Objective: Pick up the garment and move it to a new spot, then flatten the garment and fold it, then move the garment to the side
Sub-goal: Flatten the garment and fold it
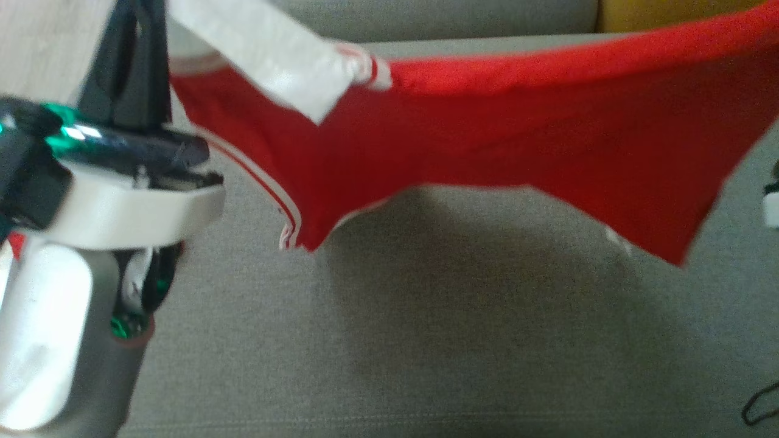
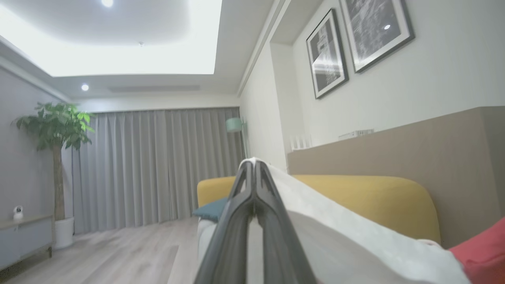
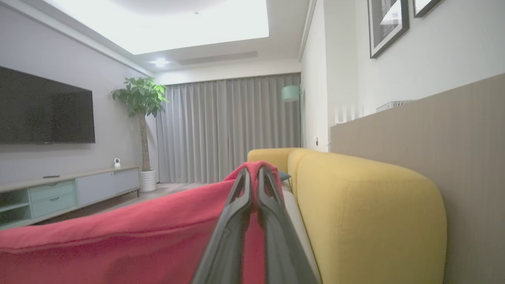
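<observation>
The garment (image 1: 517, 134) is red with a white band and white side stripes. It hangs stretched in the air above the grey sofa seat (image 1: 426, 340), its lower corners drooping and casting a shadow. At the upper left of the head view, my left gripper (image 1: 143, 18) is shut on the white band. In the left wrist view, that gripper (image 2: 254, 163) pinches white cloth (image 2: 339, 232), with red cloth at the lower right. My right gripper (image 3: 254, 171) is shut on the red edge of the garment (image 3: 118, 232), which sags away to the left.
A yellow sofa back (image 3: 363, 213) runs along a beige wall panel just beyond the garment. A teal cushion (image 2: 211, 211) lies at the sofa's far end. A black cable (image 1: 761, 407) lies at the seat's lower right. Wooden floor, a TV cabinet (image 3: 67, 191) and a plant (image 3: 142, 102) stand farther off.
</observation>
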Motion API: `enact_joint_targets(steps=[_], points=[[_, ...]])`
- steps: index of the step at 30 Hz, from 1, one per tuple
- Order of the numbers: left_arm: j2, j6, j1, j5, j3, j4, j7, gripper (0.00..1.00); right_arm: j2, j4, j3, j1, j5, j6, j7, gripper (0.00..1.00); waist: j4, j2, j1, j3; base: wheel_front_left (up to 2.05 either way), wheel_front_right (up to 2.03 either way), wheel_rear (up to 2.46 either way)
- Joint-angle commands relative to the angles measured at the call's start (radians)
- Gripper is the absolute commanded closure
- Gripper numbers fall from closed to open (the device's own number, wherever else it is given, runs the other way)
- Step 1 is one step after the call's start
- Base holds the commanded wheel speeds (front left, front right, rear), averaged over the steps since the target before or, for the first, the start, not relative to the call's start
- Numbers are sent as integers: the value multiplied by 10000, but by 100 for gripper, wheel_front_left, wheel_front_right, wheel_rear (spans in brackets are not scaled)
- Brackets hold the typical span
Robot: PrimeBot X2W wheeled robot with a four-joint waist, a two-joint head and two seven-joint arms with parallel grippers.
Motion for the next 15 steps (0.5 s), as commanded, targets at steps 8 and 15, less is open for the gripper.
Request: enact_joint_targets(steps=[8, 15], points=[[415, -229, -1929, 82, 374, -366, 728, 100, -326, -604, -195, -1071, 443, 73, 514, 100, -43, 0, 0, -490, 0, 0, 0], [11, -636, -2903, -436, 80, 1105, 866, 100, -219, 156, 73, -1439, 481, 73, 570, 100, -87, 0, 0, -226, 0, 0, 0]])
